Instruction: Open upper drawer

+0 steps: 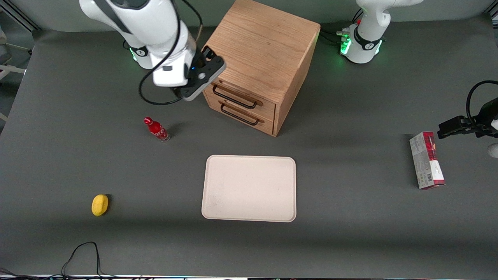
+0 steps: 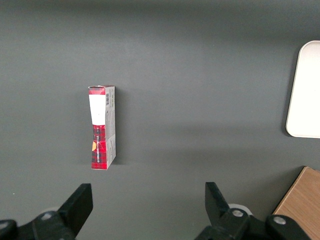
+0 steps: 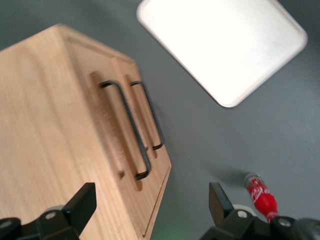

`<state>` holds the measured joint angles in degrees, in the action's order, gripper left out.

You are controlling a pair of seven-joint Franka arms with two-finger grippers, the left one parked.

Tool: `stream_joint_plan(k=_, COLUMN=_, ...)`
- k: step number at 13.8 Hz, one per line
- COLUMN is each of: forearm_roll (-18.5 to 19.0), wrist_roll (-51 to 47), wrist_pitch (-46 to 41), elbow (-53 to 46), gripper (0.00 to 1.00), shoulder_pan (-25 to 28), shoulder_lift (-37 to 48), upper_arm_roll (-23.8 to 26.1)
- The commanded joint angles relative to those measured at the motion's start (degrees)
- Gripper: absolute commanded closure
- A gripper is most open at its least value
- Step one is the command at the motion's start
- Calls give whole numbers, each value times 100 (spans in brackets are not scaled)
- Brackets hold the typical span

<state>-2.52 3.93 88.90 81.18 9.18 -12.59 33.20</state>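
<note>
Beside the open pincer (image 1: 210, 76), the upper drawer (image 1: 237, 97) sits closed.

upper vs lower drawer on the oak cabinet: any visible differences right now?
The upper drawer sits directly above the lower drawer in the oak cabinet. The open gripper hangs by the cabinet's front edge, closer to the upper drawer than the lower. Shared: both shut, light wood fronts, long black wire handles.

Robot lab — arm bases (image 1: 360, 46) bolted on grey table (image 1: 350, 233).
</note>
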Motion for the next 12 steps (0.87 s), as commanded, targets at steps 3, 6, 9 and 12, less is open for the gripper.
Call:
stream_joint_plan(k=3, forearm_roll=-300, wrist_roll=1267, wrist_pitch=-74, elbow=-172, gripper=0, shoulder_pan=-66, shoulder_lift=-831, upper_arm_roll=187)
stream_joint_plan(k=6, forearm_roll=-504, wrist_roll=1373, wrist_pitch=600, elbow=344, gripper=0, shoulder_pan=-66, shoulder_lift=-1017, upper_arm_roll=196)
stream_joint_plan(k=9, forearm_roll=-495, wrist_roll=1743, wrist_pitch=1111, elbow=802, gripper=0, shoulder_pan=-74, shoulder_lift=-1017, upper_arm_roll=179)
stream_joint_plan(k=12, forearm_roll=-434, wrist_roll=1848, wrist_pitch=1305, elbow=996, gripper=0, shoulder_pan=-74, shoulder_lift=-1026, upper_arm_roll=170)
